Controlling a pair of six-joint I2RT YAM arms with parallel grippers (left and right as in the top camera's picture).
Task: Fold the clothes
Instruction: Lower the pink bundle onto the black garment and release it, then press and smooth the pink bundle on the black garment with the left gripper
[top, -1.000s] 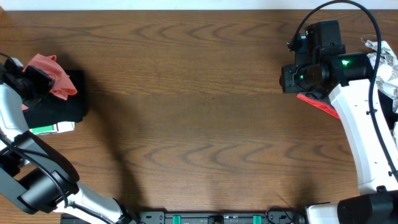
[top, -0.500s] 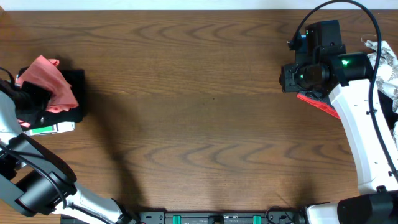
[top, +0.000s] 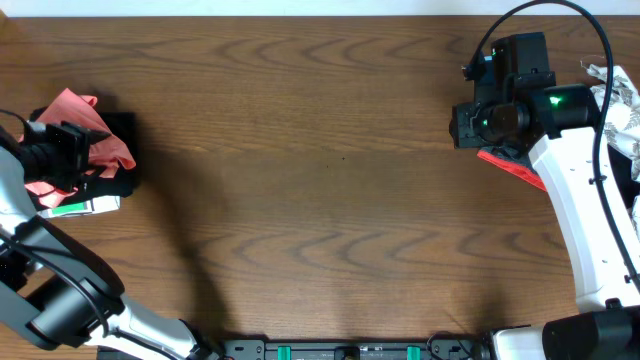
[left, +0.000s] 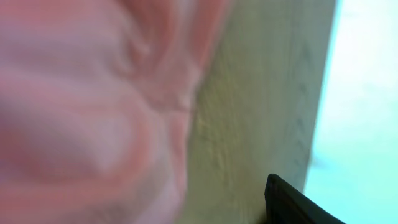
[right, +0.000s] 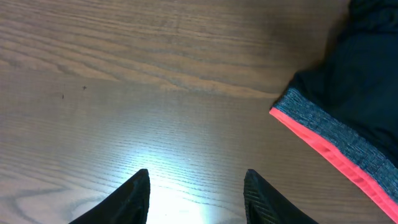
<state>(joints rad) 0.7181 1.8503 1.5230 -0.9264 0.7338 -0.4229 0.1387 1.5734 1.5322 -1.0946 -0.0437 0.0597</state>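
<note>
The clothes at the far left are a crumpled salmon-pink T-shirt (top: 100, 142) lying on top of a folded black garment (top: 118, 176). My left gripper (top: 60, 152) is over the middle of the pink shirt, open and holding nothing. In the left wrist view the pink cloth (left: 87, 112) is a blur filling the left side. Only one finger (left: 291, 204) shows there, standing apart from the cloth. My right gripper (top: 470, 125) (right: 196, 177) hangs open over bare wood at the far right. Beside it lies a dark garment with a grey band and coral trim (right: 336, 134).
A white and green folded piece (top: 88, 206) sticks out under the black garment. A patterned white-grey cloth (top: 620, 100) lies at the right edge. The coral trim (top: 512, 166) shows under the right arm. The table's left edge is close to the left gripper.
My left gripper has opened and let go of the pink shirt, which has settled onto the black garment. The right arm has not moved.
</note>
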